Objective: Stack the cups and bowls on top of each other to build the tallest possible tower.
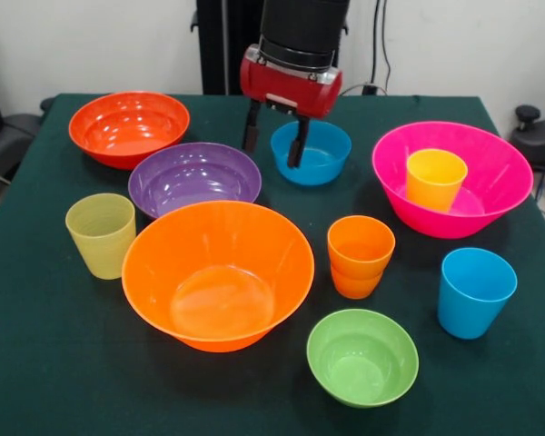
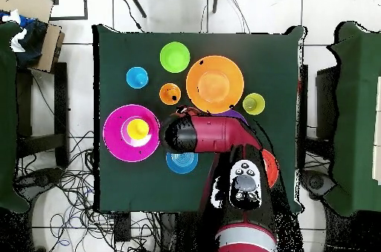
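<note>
My gripper (image 1: 273, 143) hangs open and empty over the table in front of the small blue bowl (image 1: 316, 154), just right of the purple bowl (image 1: 194, 176). The large orange bowl (image 1: 218, 272) sits front centre. The red-orange bowl (image 1: 129, 125) is at the far left. The hot pink bowl (image 1: 472, 202) at the right holds the yellow cup (image 1: 434, 178). The ribbed yellow-green cup (image 1: 101, 234), orange cup (image 1: 360, 255), sky blue cup (image 1: 474, 291) and lime green bowl (image 1: 362, 356) stand apart. In the overhead view my arm (image 2: 212, 134) hides the gripper and most of the purple bowl.
The dark green table (image 1: 36, 363) carries all vessels. Chairs (image 2: 357, 115) stand at both sides in the overhead view, and cables (image 2: 67, 189) lie on the floor. The pedestal (image 1: 227, 45) rises behind the table's far edge.
</note>
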`<act>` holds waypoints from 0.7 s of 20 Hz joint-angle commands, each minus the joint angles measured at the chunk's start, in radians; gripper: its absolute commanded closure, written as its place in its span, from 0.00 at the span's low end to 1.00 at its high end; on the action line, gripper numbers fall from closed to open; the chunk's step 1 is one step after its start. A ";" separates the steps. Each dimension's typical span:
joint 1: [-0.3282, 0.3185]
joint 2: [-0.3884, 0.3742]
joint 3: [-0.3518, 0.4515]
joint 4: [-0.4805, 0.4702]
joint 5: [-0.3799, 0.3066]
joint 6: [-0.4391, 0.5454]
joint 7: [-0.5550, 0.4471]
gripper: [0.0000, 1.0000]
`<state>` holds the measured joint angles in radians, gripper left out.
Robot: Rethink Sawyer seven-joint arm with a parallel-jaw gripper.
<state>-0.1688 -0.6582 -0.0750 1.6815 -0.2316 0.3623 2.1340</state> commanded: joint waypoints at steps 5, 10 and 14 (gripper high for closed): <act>0.030 0.057 0.119 -0.120 -0.103 0.142 -0.124 0.00; 0.040 0.069 0.119 -0.172 -0.103 0.183 -0.115 0.00; 0.054 0.092 0.103 -0.232 -0.110 0.203 -0.112 0.00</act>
<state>-0.1447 -0.6546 -0.0547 1.5740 -0.2656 0.4202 2.1340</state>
